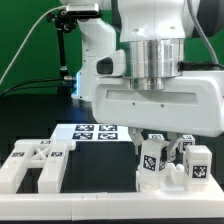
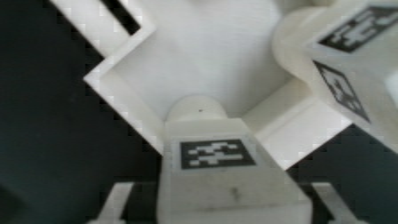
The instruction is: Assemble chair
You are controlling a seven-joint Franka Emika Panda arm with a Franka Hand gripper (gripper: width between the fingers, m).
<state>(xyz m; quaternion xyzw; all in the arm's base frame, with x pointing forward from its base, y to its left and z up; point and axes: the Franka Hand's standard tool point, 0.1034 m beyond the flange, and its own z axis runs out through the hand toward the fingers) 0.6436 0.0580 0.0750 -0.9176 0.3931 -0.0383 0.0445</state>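
My gripper (image 2: 224, 205) is low over the chair pieces at the exterior view's right (image 1: 166, 150). It is shut on a blocky white bar (image 2: 217, 160) with a square tag on its face, and a finger (image 2: 121, 200) shows on each side of the bar. In the exterior view this bar (image 1: 152, 160) stands upright under the hand. In the wrist view the bar sits in the angled notch of a flat white slab (image 2: 169, 70). Another tagged white piece (image 2: 347, 60) stands close beside it, and it also shows in the exterior view (image 1: 196, 164).
A white frame-like chair piece (image 1: 32, 166) with tags lies at the exterior view's left front. The marker board (image 1: 95, 132) lies flat behind it in the middle. The robot's base and cables (image 1: 75, 50) stand at the back. The table top is black.
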